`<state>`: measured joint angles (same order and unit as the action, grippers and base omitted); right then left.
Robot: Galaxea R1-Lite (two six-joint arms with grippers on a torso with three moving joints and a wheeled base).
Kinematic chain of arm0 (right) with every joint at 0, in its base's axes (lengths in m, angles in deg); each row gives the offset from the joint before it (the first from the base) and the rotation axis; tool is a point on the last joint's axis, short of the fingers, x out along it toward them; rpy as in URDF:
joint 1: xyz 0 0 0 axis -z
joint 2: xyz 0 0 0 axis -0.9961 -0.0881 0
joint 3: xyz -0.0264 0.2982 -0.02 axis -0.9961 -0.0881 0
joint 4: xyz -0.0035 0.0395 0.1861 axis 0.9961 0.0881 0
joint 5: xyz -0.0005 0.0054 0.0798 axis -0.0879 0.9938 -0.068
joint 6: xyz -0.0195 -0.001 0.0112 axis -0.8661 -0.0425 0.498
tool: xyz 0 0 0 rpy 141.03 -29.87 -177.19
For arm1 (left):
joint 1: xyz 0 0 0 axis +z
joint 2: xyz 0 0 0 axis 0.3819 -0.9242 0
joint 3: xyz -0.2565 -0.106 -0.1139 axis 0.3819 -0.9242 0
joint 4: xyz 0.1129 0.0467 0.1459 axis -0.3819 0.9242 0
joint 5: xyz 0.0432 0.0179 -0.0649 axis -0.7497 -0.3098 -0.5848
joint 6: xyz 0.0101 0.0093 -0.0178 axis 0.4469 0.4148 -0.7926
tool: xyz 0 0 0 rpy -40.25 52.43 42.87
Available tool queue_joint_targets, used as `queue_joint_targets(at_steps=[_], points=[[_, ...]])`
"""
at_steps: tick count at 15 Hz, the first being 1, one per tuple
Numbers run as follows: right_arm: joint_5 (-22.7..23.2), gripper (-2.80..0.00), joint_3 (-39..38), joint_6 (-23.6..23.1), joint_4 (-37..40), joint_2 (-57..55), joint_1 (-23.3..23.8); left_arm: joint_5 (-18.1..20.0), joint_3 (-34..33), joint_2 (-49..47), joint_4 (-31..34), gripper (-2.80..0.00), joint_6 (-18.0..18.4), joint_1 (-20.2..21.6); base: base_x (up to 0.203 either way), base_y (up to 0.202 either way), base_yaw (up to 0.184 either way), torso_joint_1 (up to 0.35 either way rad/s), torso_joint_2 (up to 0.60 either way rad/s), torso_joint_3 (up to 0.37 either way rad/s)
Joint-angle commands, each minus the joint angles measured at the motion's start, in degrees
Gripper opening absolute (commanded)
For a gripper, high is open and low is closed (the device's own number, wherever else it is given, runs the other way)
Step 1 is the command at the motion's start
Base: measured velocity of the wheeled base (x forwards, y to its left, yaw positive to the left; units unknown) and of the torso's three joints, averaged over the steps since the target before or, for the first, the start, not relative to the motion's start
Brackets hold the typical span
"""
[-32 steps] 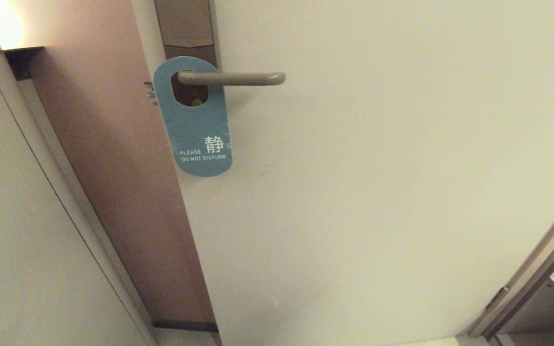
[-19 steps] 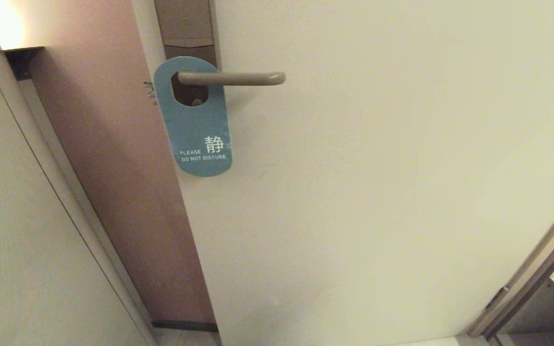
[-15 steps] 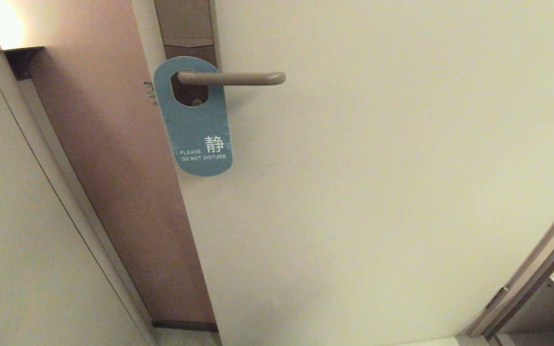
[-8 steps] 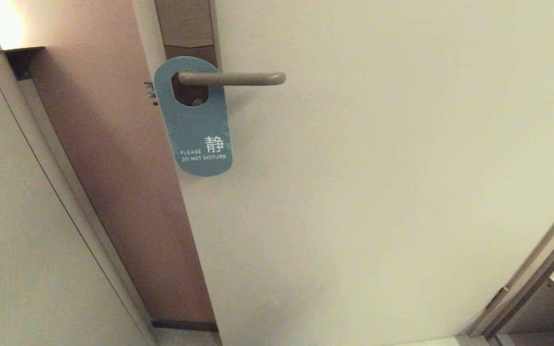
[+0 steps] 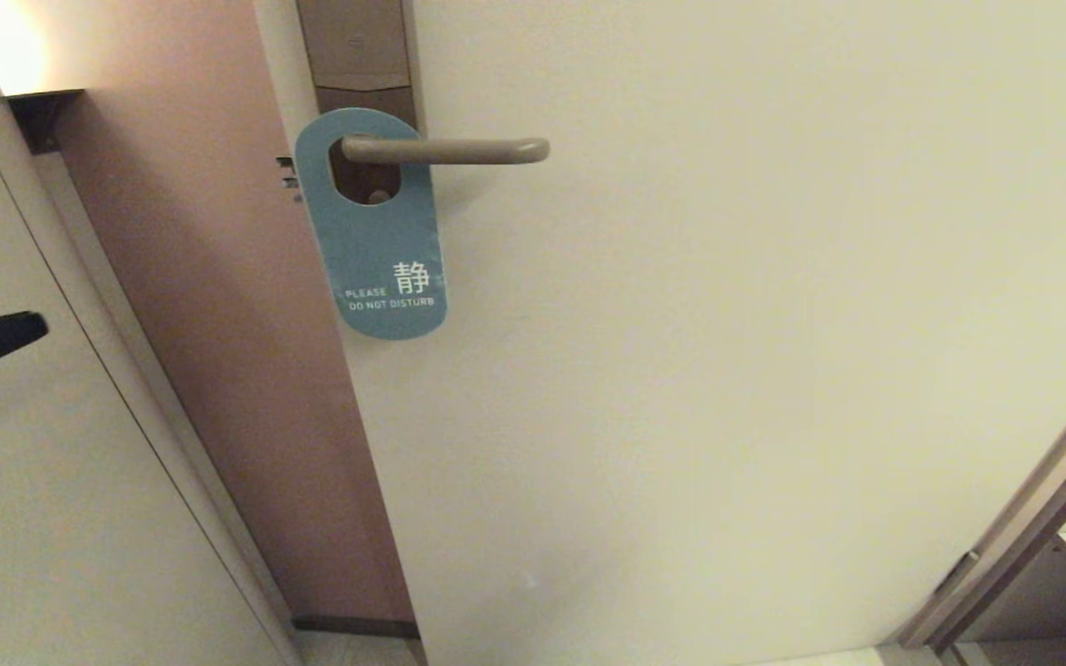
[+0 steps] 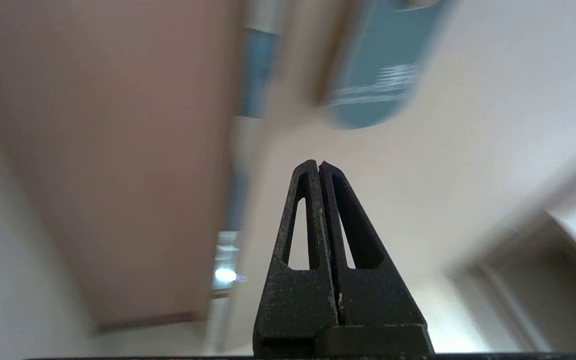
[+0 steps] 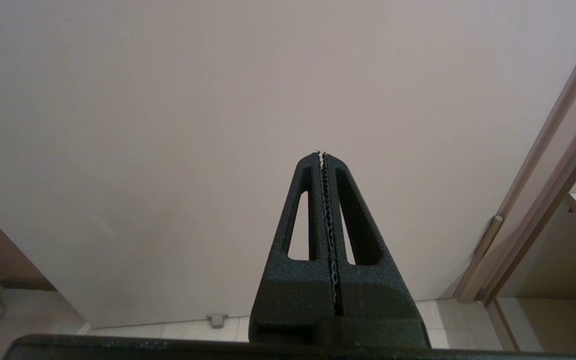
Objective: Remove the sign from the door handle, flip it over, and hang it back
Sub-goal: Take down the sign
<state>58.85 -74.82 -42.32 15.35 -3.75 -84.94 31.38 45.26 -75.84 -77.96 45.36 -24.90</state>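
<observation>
- Sign (image 5: pixel 376 231) hangs blue side out, "PLEASE DO NOT DISTURB" showing, threaded by its oval hole onto the root end of the handle (image 5: pixel 445 150), against the lock plate (image 5: pixel 357 55) near the door's (image 5: pixel 727 324) hinge-free edge.
- Its long axis runs straight down the door; the handle runs level, its free rounded tip pointing away from the lock plate.
- Left gripper (image 5: pixel 19 328) shows only as a dark tip at the left edge of the head view, well apart from the sign and lower than the handle; the sign lies up and to its right.
- In the left wrist view the left gripper (image 6: pixel 319 165) has its jaws pressed together with nothing between them; the sign (image 6: pixel 378 75) sits ahead and above, slightly to one side.
- Right gripper (image 7: pixel 321 155) faces bare door, jaws closed and empty, out of the head view; it looks parked.
- Left arm is the nearer one, so the pick likely falls to it: jaws must open first, then take the sign's lower end and slide it along the handle toward the tip.
</observation>
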Motion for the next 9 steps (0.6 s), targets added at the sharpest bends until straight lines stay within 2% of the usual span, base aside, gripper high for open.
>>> queue_joint_targets(at_steps=[1, 4, 7, 9], points=[[-0.02, -2.80, 0.00, 0.01, -0.01, -0.07, 0.00, 8.87, 3.44, -9.27, -0.68, -2.80, 0.79, 0.26, 0.000, 0.000, 0.000, 0.000, 0.00, 0.000], [-0.02, -2.80, 0.00, 0.01, -0.01, -0.07, 0.00, 24.57, 4.08, -14.58, -3.81, -2.80, 4.56, 3.58, 0.000, 0.000, 0.000, 0.000, 0.00, 0.000], [-0.02, -2.80, 0.00, 0.01, -0.01, -0.07, 0.00, 41.38, 3.95, -19.44, -4.30, -2.80, 9.22, 10.63, 0.000, 0.000, 0.000, 0.000, 0.00, 0.000], [-0.02, -2.80, 0.00, 0.01, -0.01, -0.07, 0.00, 50.92, 3.98, -22.04, -4.34, -2.80, 12.49, 13.76, 0.000, 0.000, 0.000, 0.000, 0.00, 0.000]])
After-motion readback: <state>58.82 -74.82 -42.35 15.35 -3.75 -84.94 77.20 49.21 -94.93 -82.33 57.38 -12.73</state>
